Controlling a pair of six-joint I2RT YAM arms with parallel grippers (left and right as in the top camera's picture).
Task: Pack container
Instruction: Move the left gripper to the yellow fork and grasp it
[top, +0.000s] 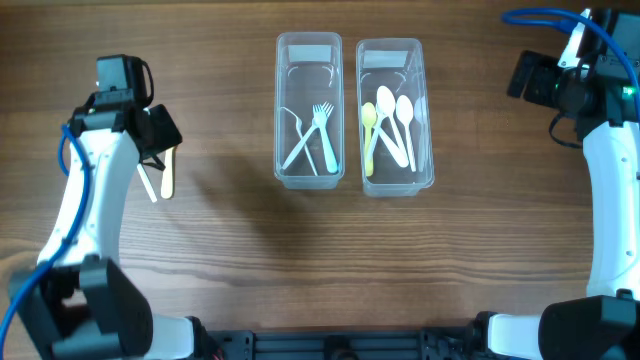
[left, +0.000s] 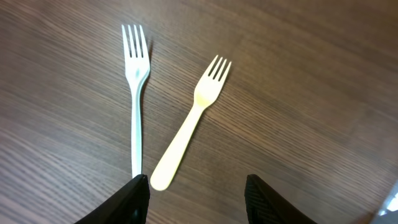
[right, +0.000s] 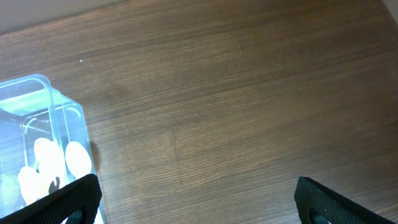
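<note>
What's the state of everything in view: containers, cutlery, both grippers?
left clear plastic container: upright, open top, holds three white plastic forks, two of them crossed
right clear plastic container: upright, open top, holds white plastic spoons and one yellow plastic spoon
long white plastic fork: flat on table, unpacked
cream plastic fork: flat on table, unpacked
left gripper: jaws open, empty, at the fork handles
right gripper: jaws wide open, empty
</note>
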